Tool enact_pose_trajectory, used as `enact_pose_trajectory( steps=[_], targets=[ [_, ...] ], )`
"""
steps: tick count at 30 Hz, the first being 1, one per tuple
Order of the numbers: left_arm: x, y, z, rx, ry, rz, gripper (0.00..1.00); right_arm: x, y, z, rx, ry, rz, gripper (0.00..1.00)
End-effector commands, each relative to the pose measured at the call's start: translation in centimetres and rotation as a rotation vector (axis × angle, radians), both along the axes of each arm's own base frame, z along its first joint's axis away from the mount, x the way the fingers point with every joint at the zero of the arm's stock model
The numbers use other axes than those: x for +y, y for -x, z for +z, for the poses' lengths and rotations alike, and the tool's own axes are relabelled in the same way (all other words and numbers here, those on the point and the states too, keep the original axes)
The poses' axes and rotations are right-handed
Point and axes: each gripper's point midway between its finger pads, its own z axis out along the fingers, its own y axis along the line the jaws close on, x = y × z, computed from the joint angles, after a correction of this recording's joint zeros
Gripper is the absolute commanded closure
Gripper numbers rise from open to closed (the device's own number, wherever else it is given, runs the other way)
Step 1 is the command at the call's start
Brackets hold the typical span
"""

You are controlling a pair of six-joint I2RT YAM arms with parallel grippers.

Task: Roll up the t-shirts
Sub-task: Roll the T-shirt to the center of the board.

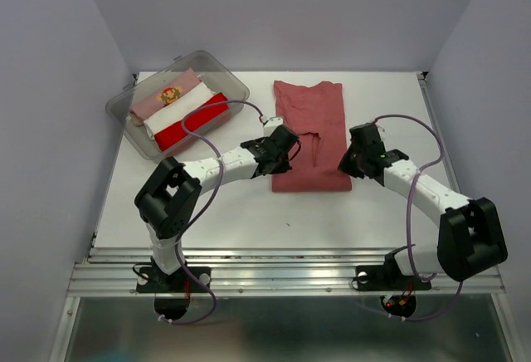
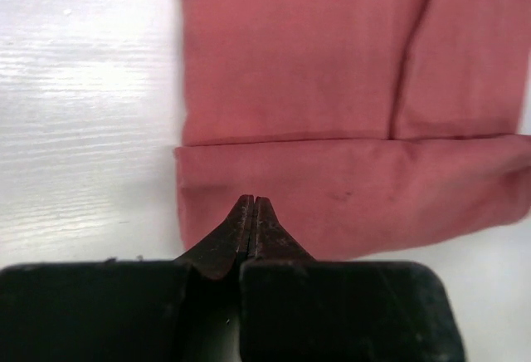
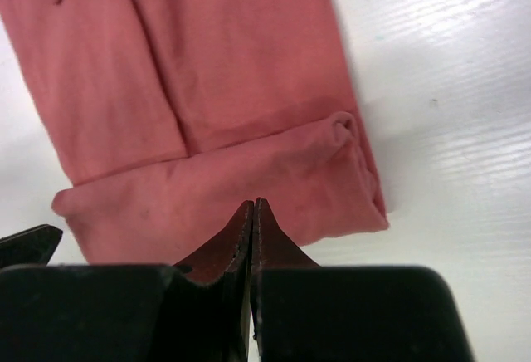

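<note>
Left tool and right tool sit clenched, empty, at the near fold of the tee on the tabletop, so I reckon 1 uneven push skews the roll or flops it open.

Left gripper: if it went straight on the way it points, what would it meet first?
The red shirt, at its folded-over near edge. The shut left gripper points straight at that fold, with its tips over the cloth. Depth is unclear, so it may be touching it now.
</note>
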Motion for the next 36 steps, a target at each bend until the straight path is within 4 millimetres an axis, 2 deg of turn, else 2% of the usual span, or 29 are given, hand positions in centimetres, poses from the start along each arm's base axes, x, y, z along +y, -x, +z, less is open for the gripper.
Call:
enact_pose_trajectory(
  steps=[1, 5, 7, 8, 11, 14, 15, 17, 19, 20, 24, 25, 31, 33, 34, 36],
  targets=[
    [-3.2, -0.3, 5.7, -0.081, 0.146, -0.058, 1.00, 3.3, -1.5, 1.6, -0.044, -0.095, 0.067, 0.99],
    [-4.9, 0.4, 5.1, -0.034, 0.236, -0.089, 1.00, 7.1, -1.4, 0.7, -0.013, -0.162, 0.156, 0.99],
    [-5.2, 0.6, 4.1, -0.009, 0.242, -0.078, 1.00, 7.8, -1.8, 0.1, -0.008, -0.173, 0.161, 0.99],
    [-5.2, 0.7, 3.7, -0.002, 0.239, -0.074, 1.00, 7.9, -1.7, -1.1, 0.018, -0.158, 0.157, 0.99],
    [-4.9, 0.8, 1.9, 0.022, 0.212, -0.061, 1.00, 6.7, -1.6, -4.1, 0.069, -0.091, 0.097, 0.99],
    [-4.5, 1.1, 0.4, 0.046, 0.186, -0.058, 1.00, 5.9, -0.8, -5.8, 0.113, -0.055, 0.082, 0.99],
    [-4.4, 1.1, 0.4, 0.046, 0.184, -0.057, 1.00, 5.8, -0.7, -5.8, 0.118, -0.055, 0.079, 0.99],
    [-4.0, 1.2, 0.3, 0.037, 0.169, -0.052, 1.00, 5.7, -0.3, -5.2, 0.110, -0.064, 0.079, 0.99],
    [-3.8, 1.0, 1.3, 0.005, 0.158, -0.043, 1.00, 5.5, -0.7, -2.9, 0.052, -0.071, 0.069, 0.99],
    [-3.8, 0.9, 1.7, -0.002, 0.155, -0.049, 1.00, 5.4, -1.2, -0.9, 0.002, -0.075, 0.063, 0.99],
    [-4.3, 0.5, 2.9, -0.017, 0.170, -0.063, 1.00, 3.6, -1.9, 1.7, -0.063, -0.012, 0.034, 0.99],
    [-4.2, 0.5, 3.0, -0.021, 0.160, -0.059, 1.00, 3.1, -2.0, 1.7, -0.062, 0.003, 0.024, 0.99],
    [-0.8, -0.4, 1.6, -0.042, 0.011, 0.028, 1.00, 0.2, -1.6, -0.7, -0.004, 0.069, -0.012, 0.99],
    [0.1, -0.6, 1.0, -0.032, -0.006, 0.035, 1.00, -1.0, -1.5, -2.0, 0.026, 0.111, -0.031, 0.99],
    [0.0, -0.7, 1.0, -0.037, -0.005, 0.031, 1.00, -1.3, -1.4, -2.6, 0.037, 0.132, -0.035, 0.99],
    [0.4, -0.8, -0.4, -0.016, -0.014, 0.026, 1.00, -3.0, -1.4, -4.3, 0.072, 0.178, -0.069, 0.99]
  ],
)
